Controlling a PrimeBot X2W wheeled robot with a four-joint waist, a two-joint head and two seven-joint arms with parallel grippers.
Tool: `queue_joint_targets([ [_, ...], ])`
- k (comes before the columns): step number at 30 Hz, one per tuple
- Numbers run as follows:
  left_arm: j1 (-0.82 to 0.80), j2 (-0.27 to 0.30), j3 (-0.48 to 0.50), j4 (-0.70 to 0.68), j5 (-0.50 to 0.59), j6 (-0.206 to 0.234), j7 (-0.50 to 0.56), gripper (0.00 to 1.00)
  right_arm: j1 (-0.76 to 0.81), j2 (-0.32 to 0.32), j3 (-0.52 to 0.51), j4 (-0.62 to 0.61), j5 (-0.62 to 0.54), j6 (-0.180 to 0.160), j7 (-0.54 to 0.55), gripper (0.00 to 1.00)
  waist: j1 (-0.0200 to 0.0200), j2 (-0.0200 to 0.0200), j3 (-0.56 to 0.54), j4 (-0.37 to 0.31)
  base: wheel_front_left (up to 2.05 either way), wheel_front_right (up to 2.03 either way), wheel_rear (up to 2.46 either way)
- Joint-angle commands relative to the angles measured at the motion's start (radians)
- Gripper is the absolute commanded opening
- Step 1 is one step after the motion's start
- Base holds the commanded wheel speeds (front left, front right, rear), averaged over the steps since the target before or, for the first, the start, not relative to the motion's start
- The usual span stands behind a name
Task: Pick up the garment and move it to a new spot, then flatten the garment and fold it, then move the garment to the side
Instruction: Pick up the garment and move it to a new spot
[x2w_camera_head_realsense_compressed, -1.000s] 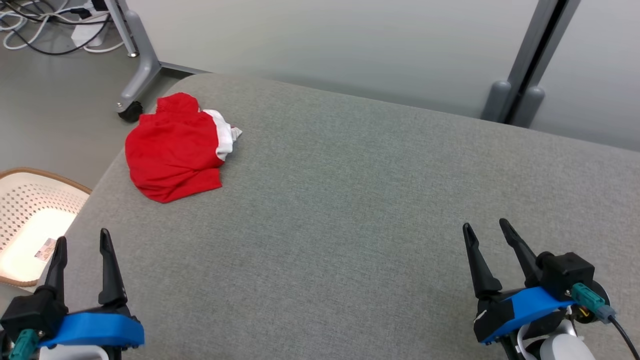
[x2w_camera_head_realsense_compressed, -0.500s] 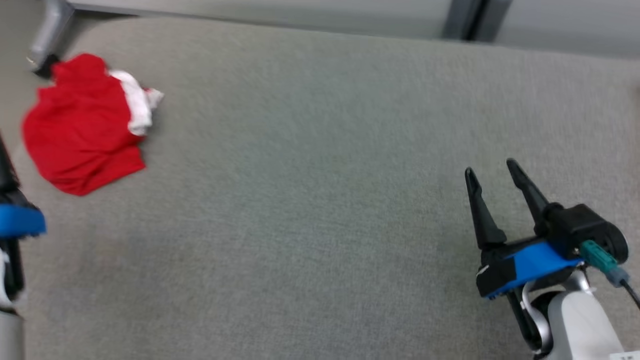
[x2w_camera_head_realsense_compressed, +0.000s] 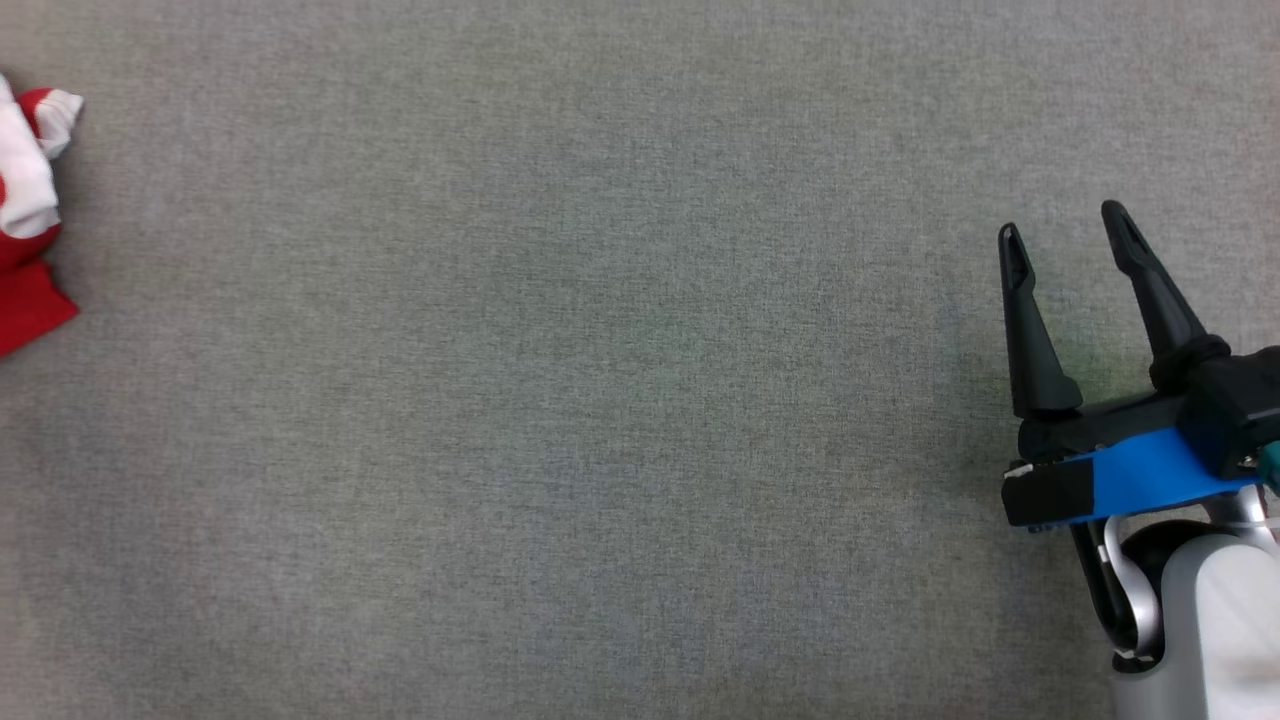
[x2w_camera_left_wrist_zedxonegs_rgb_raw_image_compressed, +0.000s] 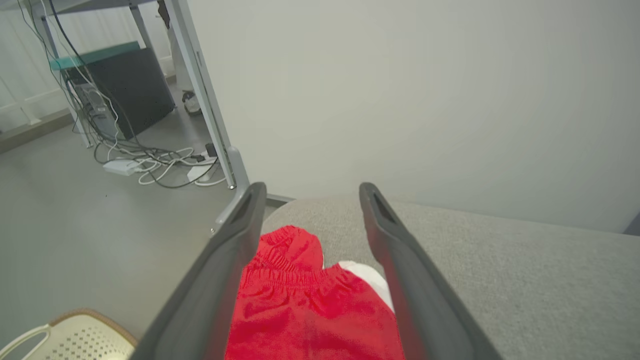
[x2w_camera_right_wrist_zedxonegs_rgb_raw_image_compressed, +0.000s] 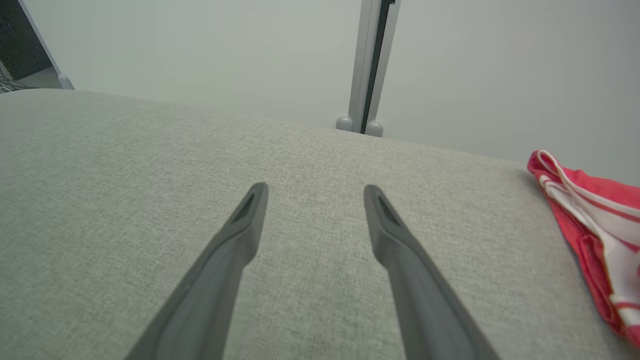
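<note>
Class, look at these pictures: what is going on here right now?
A two-armed robot is starting on a crumpled red garment with a white part, lying near a corner of a grey padded surface. Its left gripper is open, aimed at the garment, which shows between its fingers, not yet gripped. The right gripper is open over bare surface, holding nothing. A red-and-white striped cloth lies to its side.

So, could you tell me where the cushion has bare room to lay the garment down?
The wide grey cushion stretch between the red garment and the right pincer is bare. Crowded: the corner ahead of the left pincer, where it lies.
</note>
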Motion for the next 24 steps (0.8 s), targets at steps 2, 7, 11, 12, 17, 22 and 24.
queue_joint_targets([
  [2, -0.034, 0.007, -0.024, 0.076, -0.019, -0.009, 0.04, 1.0, -0.016, -0.001, 0.0, -0.017, -0.014, 0.0, 0.007, 1.0, -0.0002, 0.0, 0.016, -0.005, 0.0, 0.0, 0.0],
  [7, -0.079, -0.002, -0.084, 0.231, -0.078, -0.015, 0.156, 1.0, -0.033, -0.001, -0.003, -0.033, -0.025, 0.0, 0.015, 1.0, -0.0002, 0.0, 0.031, -0.007, 0.0, 0.0, 0.0],
  [11, -0.094, -0.008, -0.128, 0.259, -0.134, -0.015, 0.195, 1.0, -0.04, -0.001, 0.0, -0.035, -0.028, 0.0, 0.02, 1.0, -0.0002, 0.0, 0.035, -0.006, 0.0, 0.0, 0.0],
  [12, -0.095, -0.01, -0.144, 0.268, -0.159, -0.015, 0.212, 1.0, -0.043, -0.001, 0.002, -0.035, -0.026, 0.0, 0.019, 1.0, -0.0002, 0.0, 0.036, -0.005, 0.0, 0.0, 0.0],
  [17, -0.086, -0.011, -0.218, 0.307, -0.26, -0.016, 0.33, 1.0, -0.048, -0.001, 0.009, -0.036, -0.028, 0.0, 0.022, 1.0, -0.0002, 0.0, 0.035, -0.007, 0.0, 0.0, 0.0],
  [22, -0.062, -0.008, -0.275, 0.331, -0.349, -0.016, 0.426, 1.0, -0.047, -0.001, 0.01, -0.036, -0.029, 0.0, 0.024, 1.0, -0.0002, 0.0, 0.028, -0.013, 0.0, 0.0, 0.0],
  [24, -0.052, 0.001, -0.298, 0.338, -0.371, -0.016, 0.442, 0.52, -0.048, -0.001, 0.014, -0.029, -0.025, 0.0, 0.023, 1.0, -0.0002, 0.0, 0.022, -0.019, 0.0, 0.0, 0.0],
])
